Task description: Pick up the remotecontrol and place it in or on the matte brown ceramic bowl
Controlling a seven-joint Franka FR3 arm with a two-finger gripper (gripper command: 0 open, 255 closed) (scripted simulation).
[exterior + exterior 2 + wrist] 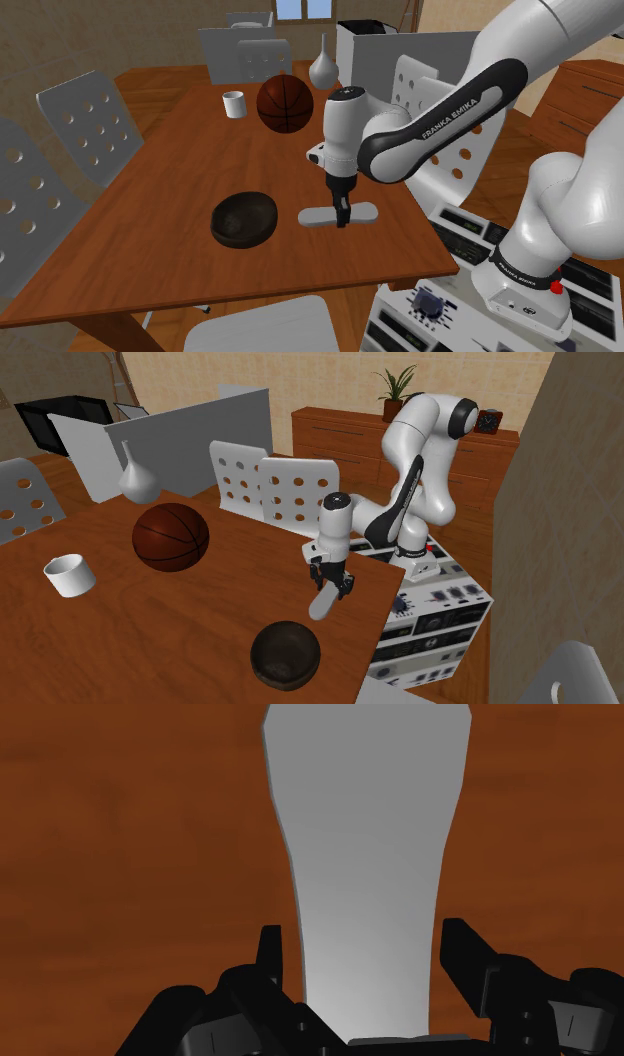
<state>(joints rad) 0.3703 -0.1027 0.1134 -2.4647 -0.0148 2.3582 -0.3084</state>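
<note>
Gripper (pixel 342 222) (pixel 360 944), all black with two fingers, is down over the pale grey, long, flat remote control (pixel 367 213) (pixel 370 824). One finger stands on each side of its narrow waist. I see a sliver of gap on both sides, so it straddles the remote, unclamped. Remote lies on the brown wooden table (pixel 150 200), near the edge by the stand (pixel 440 607). The dark brown round bowl (pixel 243 220) sits just beside it, apart.
</note>
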